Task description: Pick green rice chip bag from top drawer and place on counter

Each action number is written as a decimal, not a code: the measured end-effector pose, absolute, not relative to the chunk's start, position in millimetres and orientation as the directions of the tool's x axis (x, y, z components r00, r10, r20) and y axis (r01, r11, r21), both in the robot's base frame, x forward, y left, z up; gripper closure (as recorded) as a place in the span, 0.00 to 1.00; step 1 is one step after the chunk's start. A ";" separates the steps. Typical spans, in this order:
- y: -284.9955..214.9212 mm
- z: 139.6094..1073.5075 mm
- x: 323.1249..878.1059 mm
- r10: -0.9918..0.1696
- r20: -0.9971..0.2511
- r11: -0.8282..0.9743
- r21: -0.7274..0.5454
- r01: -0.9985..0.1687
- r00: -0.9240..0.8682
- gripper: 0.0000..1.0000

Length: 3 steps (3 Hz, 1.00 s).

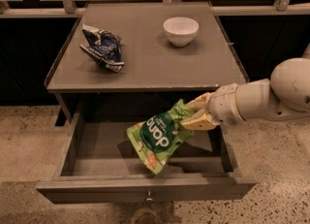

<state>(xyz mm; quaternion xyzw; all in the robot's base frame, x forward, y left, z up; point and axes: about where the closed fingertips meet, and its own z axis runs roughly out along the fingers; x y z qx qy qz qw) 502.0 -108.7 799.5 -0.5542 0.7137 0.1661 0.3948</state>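
Camera view: gripper (190, 114) clamped on upper corner of green rice chip bag (159, 136), bag dangling tilted over open top drawer (145, 189), just below front edge of counter (160, 68), nr front right corner. Risks from here: glossy film pinched at one corner only, so could slip & drop back in; trailing end could snag front rim if raised too close; white bowl (180, 30) twd back right and blue snack bag (103, 48) twd back left could get knocked on a careless set-down.

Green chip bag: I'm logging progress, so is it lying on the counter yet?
No, the gripper holds the green chip bag over the open drawer, below the counter.
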 end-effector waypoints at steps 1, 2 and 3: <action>-102.3 794.3 505.4 -0.645 -0.761 0.297 -0.163 -0.941 -0.072 1.00; -109.1 832.8 501.7 -0.650 -0.759 0.257 -0.210 -0.943 -0.008 1.00; -122.9 881.6 504.0 -0.676 -0.736 0.255 -0.285 -0.924 0.041 1.00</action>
